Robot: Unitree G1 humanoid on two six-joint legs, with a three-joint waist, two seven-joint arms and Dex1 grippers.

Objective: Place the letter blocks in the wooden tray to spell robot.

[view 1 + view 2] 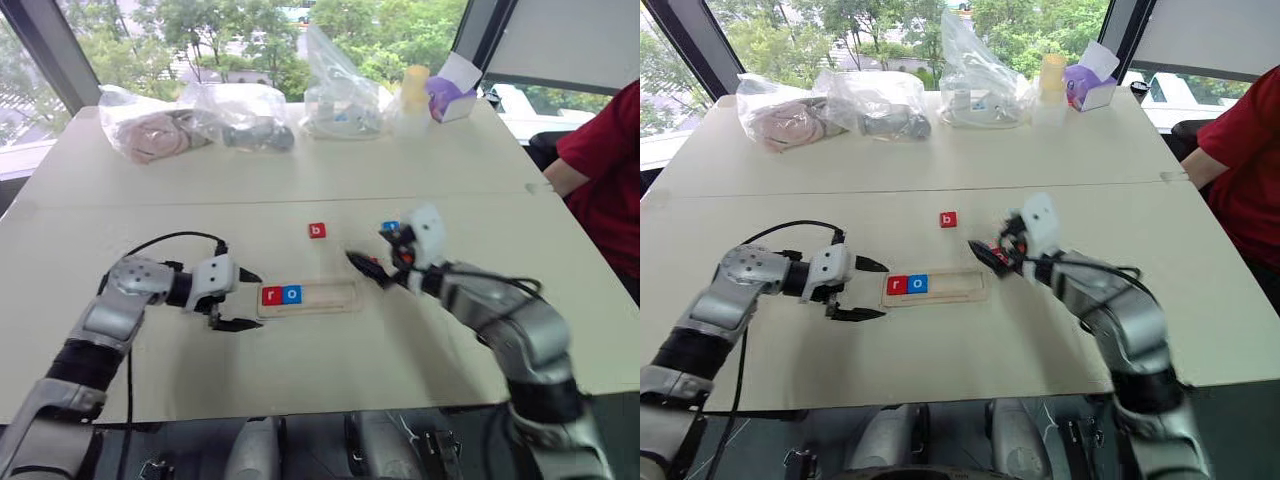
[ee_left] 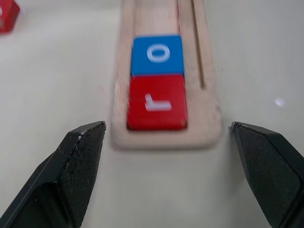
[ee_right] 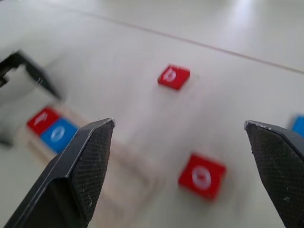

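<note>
Pincer tips of the left pincer [image 1: 240, 299] are gaping empty at the wooden tray [image 1: 330, 298] mid-frame, while the right pincer [image 1: 372, 258] is hovering spread above the tabletop [image 1: 300, 370].

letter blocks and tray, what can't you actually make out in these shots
- Blue block, left eye view: mostly hidden behind the right gripper; in the right wrist view it is cut off by the edge. Its letter cannot be read.
- Red block, right wrist view: blurred, letter unclear.
- Tray, left wrist view: far end cut off by the edge.
- Bags at the table's far side: contents too small to tell.
</note>
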